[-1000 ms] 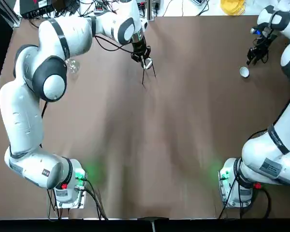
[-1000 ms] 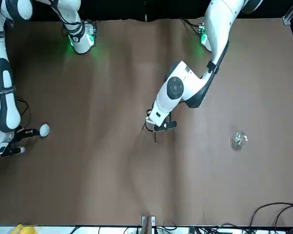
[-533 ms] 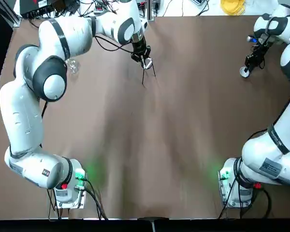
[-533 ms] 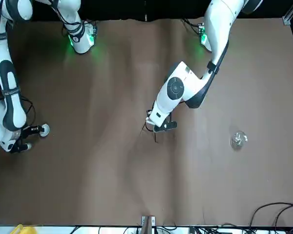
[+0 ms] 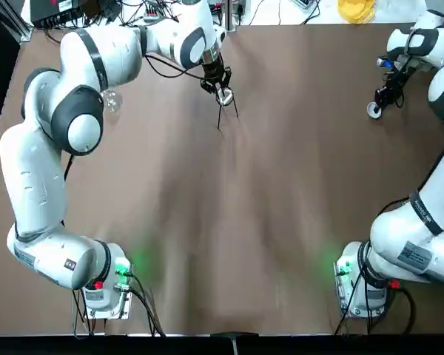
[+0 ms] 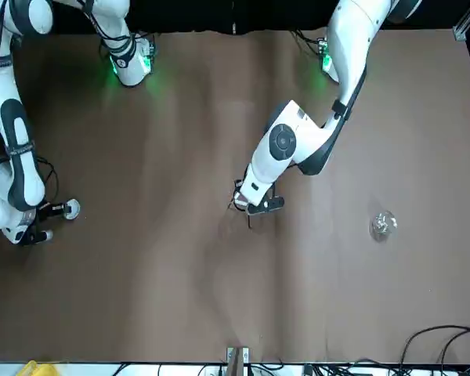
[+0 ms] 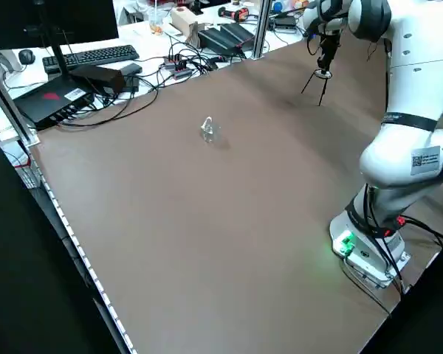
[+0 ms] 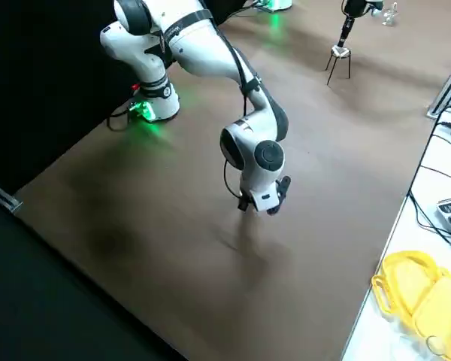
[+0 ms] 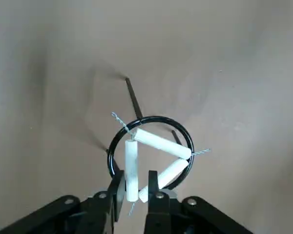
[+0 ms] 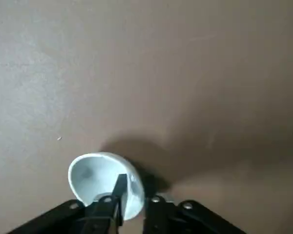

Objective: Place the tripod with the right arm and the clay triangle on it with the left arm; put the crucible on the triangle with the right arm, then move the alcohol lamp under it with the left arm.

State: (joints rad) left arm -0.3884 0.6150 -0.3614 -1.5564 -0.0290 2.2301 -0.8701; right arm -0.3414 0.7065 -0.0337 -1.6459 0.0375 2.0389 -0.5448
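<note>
The left gripper (image 9: 136, 187) pinches a corner of the clay triangle (image 9: 154, 158), which lies on the tripod (image 5: 226, 111) ring. The right gripper (image 10: 133, 192) is closing on the crucible (image 10: 101, 183) rim, well apart from the tripod near the table (image 5: 281, 185) edge. The alcohol lamp (image 6: 383, 225) stands alone amid open tabletop.

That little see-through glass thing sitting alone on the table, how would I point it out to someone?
Start at the brown table and go to the robot's left half. The glass lamp stands there by itself, well away from the wire stand under the left end effector. It alone is clear and glinting.
</note>
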